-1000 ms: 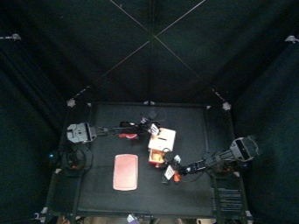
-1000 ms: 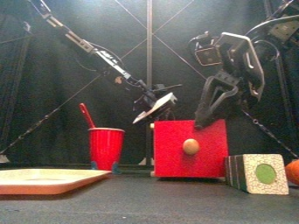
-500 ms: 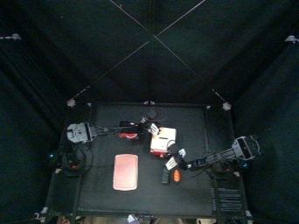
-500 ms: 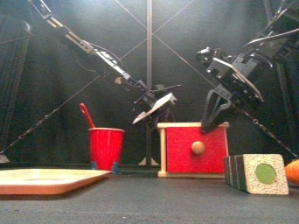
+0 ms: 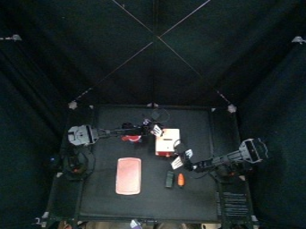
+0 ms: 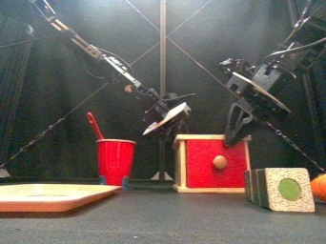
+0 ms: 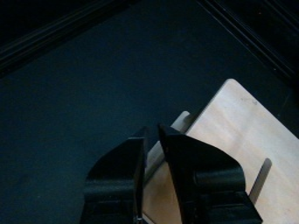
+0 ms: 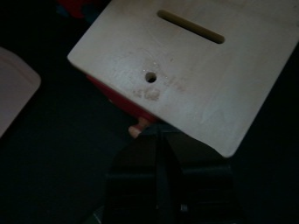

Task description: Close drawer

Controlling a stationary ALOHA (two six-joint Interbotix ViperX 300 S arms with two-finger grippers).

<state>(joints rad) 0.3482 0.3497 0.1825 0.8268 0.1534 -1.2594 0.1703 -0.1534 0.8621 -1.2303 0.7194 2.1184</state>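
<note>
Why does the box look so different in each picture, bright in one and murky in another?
Front view: the drawer front is lit, red and crisp. Top view: the cabinet is a small pale patch on the dark table. Right wrist view: its top is dim and soft-edged; left wrist view: pale against near-black.

Front view. Cabinet (image 6: pixel 213 164) at table centre, drawer (image 6: pixel 214 167) in its near face, knob (image 6: pixel 219 162) at face centre. Cup (image 6: pixel 116 161) at 9 o'clock from cabinet, apart from it; stick (image 6: pixel 93 125) standing in cup. Slab (image 6: pixel 51 196) at 8 o'clock from cup, nearer the front edge. Block (image 6: pixel 281 189) at 4 o'clock from cabinet, in front of it; carrot-shaped orange piece just right of block, at picture edge. Right gripper (image 6: pixel 237 138) at cabinet's upper right corner, above and right of knob. Left gripper (image 6: pixel 170 116) at 10 o'clock from cabinet, over its top left edge.
</note>
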